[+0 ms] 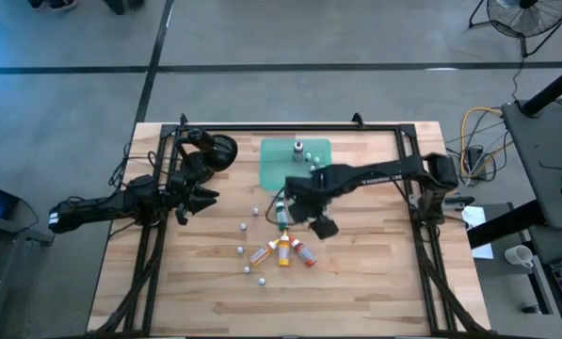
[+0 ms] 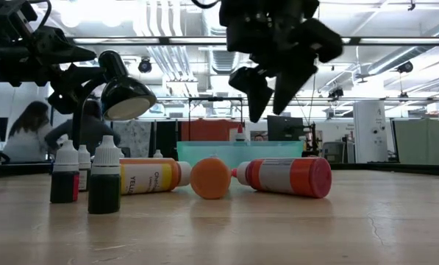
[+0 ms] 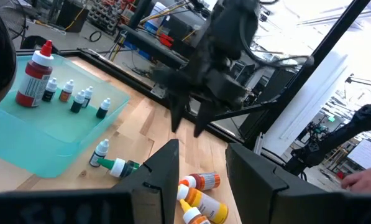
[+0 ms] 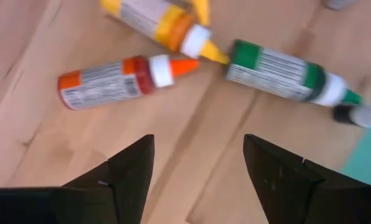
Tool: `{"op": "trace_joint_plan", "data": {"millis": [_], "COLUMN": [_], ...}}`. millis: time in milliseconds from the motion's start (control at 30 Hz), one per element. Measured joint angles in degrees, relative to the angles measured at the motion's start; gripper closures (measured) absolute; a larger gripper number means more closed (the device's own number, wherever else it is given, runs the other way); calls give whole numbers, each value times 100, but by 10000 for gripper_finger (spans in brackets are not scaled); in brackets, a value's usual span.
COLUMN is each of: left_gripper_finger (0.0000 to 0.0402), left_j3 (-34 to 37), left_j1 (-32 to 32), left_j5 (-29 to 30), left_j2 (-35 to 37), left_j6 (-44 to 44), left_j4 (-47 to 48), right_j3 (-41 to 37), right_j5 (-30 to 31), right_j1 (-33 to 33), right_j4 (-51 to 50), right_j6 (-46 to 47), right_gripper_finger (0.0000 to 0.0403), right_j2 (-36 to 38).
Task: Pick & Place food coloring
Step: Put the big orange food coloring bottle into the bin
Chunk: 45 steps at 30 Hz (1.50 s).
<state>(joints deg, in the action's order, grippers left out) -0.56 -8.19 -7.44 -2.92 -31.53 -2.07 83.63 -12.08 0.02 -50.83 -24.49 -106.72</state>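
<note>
Food coloring bottles mid-table, right pincer above (spread) — bare wood around.

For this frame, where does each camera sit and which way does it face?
High: overhead, straight down; left gripper, right gripper.
Low: table height, level; orange-capped bottle, right gripper above.
Left wrist: over its open fingers toward the green tray.
Right wrist: down past open fingers at the green bottle.
Shared: the bottles.
</note>
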Motion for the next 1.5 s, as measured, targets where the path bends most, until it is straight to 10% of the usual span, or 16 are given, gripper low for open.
{"op": "trace_joint_plan", "data": {"millis": [533, 1033, 1500], "left_gripper_finger": [296, 296, 296], "left_j3": [0, 0, 0], "left_j1": [-4, -4, -4], "left_j5": [0, 0, 0], "left_j2": [0, 0, -2], "left_j6": [0, 1, 1], "left_j4": [0, 0, 0], "right_j3": [-168, -168, -202], "right_j5": [57, 632, 744], "right_j1": [717, 1281, 1276], "right_j4": [2506, 2754, 1717], "right_j6": [-119, -148, 5081], "right_gripper_finger": [167, 140, 138], "right_j2": [-4, -8, -351]}}
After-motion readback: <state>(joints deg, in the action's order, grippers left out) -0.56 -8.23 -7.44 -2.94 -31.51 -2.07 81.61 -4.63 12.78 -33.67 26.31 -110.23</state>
